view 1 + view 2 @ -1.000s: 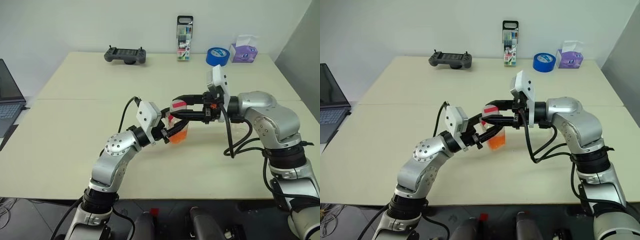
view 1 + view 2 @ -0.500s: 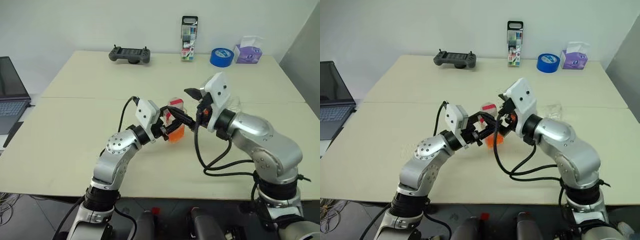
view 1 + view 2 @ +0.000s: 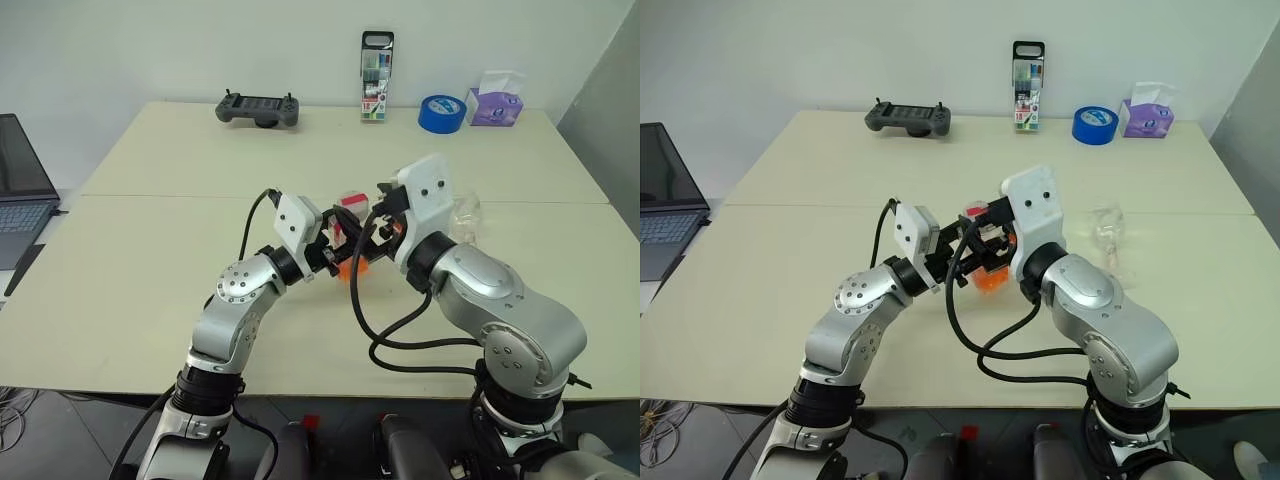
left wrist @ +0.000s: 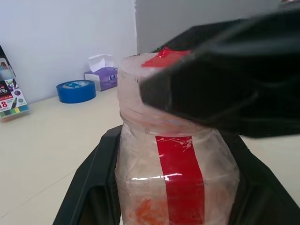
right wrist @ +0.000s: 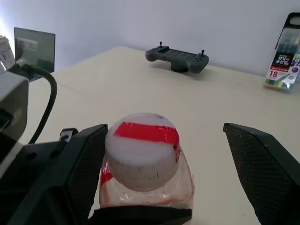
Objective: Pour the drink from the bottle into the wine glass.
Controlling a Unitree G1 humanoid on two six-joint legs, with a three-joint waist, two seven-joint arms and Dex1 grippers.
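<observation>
Orange drink point(image 3: 988, 281) fills the bottom of the small clear plastic bottle point(image 3: 349, 222) with red tape and a white cap point(image 5: 142, 149), held upright above the middle of the beige desk point(image 3: 150, 250) in the left gripper point(image 3: 340, 250), whose jaws clamp its body. Around the cap, the right gripper point(image 5: 164, 187) has its jaws spread wide, apart from it. Toward the desk's right edge stands the clear stemmed wine glass point(image 3: 1108, 232).
</observation>
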